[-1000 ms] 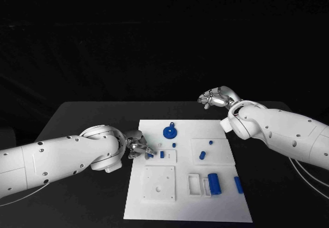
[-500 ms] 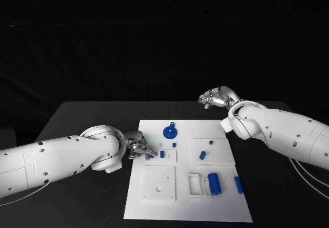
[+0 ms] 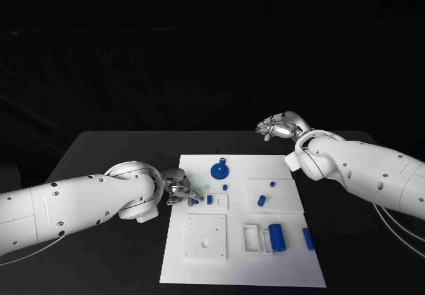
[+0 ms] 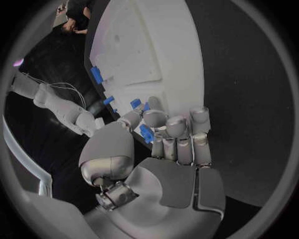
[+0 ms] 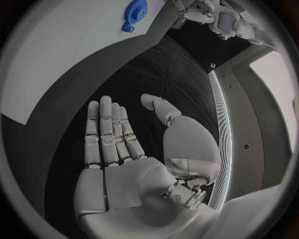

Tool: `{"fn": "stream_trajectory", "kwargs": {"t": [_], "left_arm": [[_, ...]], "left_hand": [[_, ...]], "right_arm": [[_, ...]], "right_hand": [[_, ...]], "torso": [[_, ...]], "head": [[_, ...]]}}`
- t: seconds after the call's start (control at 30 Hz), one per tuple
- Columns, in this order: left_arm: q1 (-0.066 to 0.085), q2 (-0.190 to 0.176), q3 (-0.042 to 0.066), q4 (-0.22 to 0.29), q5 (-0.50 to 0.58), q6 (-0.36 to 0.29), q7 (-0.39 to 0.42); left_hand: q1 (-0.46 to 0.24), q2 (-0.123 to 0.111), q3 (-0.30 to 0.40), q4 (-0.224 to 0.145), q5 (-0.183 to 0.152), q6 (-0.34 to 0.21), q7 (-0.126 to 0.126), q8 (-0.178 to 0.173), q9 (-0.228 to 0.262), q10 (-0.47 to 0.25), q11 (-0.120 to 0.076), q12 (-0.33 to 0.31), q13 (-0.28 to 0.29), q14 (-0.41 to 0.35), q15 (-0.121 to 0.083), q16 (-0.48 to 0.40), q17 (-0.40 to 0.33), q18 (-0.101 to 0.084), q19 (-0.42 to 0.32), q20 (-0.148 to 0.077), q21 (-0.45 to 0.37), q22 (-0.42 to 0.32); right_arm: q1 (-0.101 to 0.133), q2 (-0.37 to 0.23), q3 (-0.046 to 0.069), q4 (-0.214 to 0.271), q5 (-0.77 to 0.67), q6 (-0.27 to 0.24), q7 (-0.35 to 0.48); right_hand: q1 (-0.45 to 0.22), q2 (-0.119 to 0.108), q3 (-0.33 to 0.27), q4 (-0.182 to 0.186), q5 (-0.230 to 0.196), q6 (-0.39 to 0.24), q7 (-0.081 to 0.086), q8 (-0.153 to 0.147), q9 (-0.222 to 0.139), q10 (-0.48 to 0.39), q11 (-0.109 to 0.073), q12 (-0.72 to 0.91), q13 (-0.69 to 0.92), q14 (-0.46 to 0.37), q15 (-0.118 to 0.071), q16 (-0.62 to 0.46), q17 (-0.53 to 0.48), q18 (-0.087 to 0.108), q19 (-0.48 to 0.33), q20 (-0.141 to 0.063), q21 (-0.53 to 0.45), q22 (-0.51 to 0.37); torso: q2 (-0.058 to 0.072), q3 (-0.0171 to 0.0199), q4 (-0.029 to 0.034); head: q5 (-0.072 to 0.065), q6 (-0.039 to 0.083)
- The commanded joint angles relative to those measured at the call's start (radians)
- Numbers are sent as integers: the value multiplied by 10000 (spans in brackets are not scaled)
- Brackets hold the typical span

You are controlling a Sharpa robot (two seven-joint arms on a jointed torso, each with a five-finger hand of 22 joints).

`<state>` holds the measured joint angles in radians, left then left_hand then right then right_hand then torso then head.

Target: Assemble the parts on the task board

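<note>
The white task board (image 3: 266,270) lies in the middle of the black table. My left hand (image 3: 180,191) is at the board's left edge, beside a small raised plate (image 3: 218,201) with a blue peg (image 3: 209,200) standing in it. In the left wrist view, my left hand (image 4: 171,149) has its fingers curled and pinches a small blue part (image 4: 146,133) against the thumb over the board (image 4: 156,45). My right hand (image 3: 282,127) hovers past the board's far right corner, fingers straight and apart, holding nothing. The right wrist view shows that hand (image 5: 124,149) open above the table.
On the board lie a blue gear (image 3: 220,169), a small peg (image 3: 225,187), a capsule (image 3: 262,200), a cylinder (image 3: 277,237) and a bar (image 3: 307,239). A square plate with holes (image 3: 206,238) sits at the near left. The gear (image 5: 136,9) also shows in the right wrist view.
</note>
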<state>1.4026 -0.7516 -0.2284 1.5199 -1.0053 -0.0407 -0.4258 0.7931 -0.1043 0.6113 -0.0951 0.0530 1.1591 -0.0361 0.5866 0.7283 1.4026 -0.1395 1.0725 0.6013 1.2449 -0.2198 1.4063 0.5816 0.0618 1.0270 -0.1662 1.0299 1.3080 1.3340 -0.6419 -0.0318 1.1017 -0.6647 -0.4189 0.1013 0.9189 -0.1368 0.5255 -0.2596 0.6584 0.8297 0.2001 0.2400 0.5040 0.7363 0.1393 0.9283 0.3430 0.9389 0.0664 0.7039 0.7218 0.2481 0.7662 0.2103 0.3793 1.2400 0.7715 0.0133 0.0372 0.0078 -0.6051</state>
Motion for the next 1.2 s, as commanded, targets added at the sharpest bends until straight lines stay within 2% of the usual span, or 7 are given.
{"fn": "stream_trajectory", "kwargs": {"t": [0.03,0.27,0.57,0.93,1.1,1.2], "left_arm": [[-8,46,-10,-36,13,246,-64],[-3,124,-8,-121,-23,293,-85],[7,169,-6,-179,-24,511,-146],[9,182,-6,-167,-24,349,-114],[9,186,-6,-158,-24,312,-111],[9,193,-6,-154,-24,305,-105]], "left_hand": [[-77,-224,-100,24,-46,25,65,-2,-18,-64,11,51,-20,-25,-28,46,-16,117,-64,-1055,59,141],[-243,-405,-290,92,-45,4,66,5,-25,-70,12,51,-35,-40,-27,50,-23,125,-77,-1059,56,135],[-235,-440,-315,87,-44,1,62,9,-26,-70,8,52,-40,-43,-30,53,-25,134,-81,-1065,55,133],[-256,-514,-349,113,-45,-10,63,11,-30,-75,9,48,-49,-55,-30,51,-30,138,-88,-1066,51,129],[-406,-862,-316,405,-43,-6,55,26,-38,-68,-1,49,-67,-56,-38,57,-41,155,-76,-1075,33,107],[-518,-954,-397,500,-42,-17,60,30,-38,-68,6,53,-70,-58,-38,66,-41,150,-78,-1068,36,107]], "right_arm": [[-3,20,6,-2,-1,99,62],[-3,48,6,-20,0,111,60],[-3,30,6,-12,3,111,60],[-4,38,6,-12,9,114,62],[-4,35,6,-14,12,116,63],[-5,38,6,-17,13,118,62]], "right_hand": [[-24,98,-26,38,42,-60,-7,59,-13,-65,-28,38,-15,-56,21,34,-13,137,-62,-26,-47,11],[-26,98,-28,39,45,-62,-7,60,-15,-66,-27,42,-22,-57,21,35,-15,137,-63,-26,-49,12],[-29,100,-30,40,53,-65,-5,60,-17,-68,-26,47,-31,-58,21,37,-18,137,-63,-25,-51,13],[-36,99,-34,43,57,-68,-4,60,-19,-69,-25,51,-37,-59,22,39,-20,137,-63,-24,-52,14],[-38,100,-36,44,58,-70,-4,59,-20,-70,-24,54,-41,-60,22,40,-21,137,-63,-24,-52,14],[-40,100,-38,44,59,-71,-3,59,-20,-70,-24,55,-43,-60,22,40,-21,137,-63,-24,-53,15]], "torso": [[-1,0,5],[1,4,0],[-1,2,-9],[0,6,-4],[-1,4,-3],[-1,5,0]], "head": [[-6,-10],[4,-12],[6,-20],[-4,-15],[-7,-12],[-8,-15]]}}
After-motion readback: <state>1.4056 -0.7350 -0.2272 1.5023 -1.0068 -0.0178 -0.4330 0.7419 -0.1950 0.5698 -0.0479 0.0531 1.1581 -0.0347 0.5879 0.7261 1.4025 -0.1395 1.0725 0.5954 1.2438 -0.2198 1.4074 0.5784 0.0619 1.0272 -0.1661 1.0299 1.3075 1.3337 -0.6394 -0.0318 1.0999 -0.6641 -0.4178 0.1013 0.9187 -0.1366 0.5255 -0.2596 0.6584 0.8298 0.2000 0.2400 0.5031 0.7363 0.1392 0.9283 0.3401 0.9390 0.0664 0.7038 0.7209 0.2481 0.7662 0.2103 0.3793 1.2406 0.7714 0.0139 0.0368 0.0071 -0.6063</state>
